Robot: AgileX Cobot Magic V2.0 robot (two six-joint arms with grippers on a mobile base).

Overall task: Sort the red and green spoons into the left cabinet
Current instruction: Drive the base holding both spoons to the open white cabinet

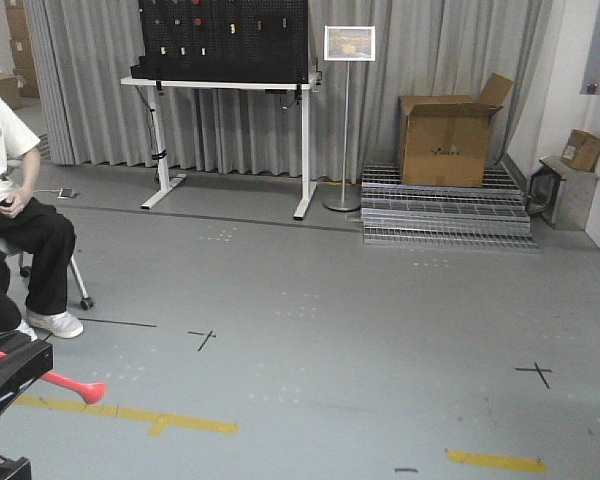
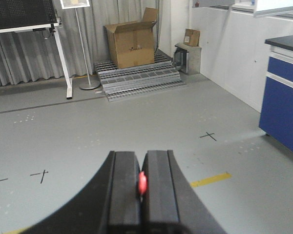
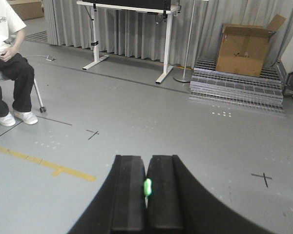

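Pinched tight between the closed black jaws of the left gripper (image 2: 141,157), thin bright red plastic spoon (image 1: 75,387) with small oval bowl sticking out sideways above the grey floor (image 2: 136,122), and, clamped the same way in the right gripper (image 3: 147,162), thin bright green plastic spoon (image 3: 147,187), only a small part visible.

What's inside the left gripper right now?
The red spoon: a small red sliver shows between the shut fingers of the left gripper, and the front view shows its end sticking out sideways. The stretch clamped inside is covered.
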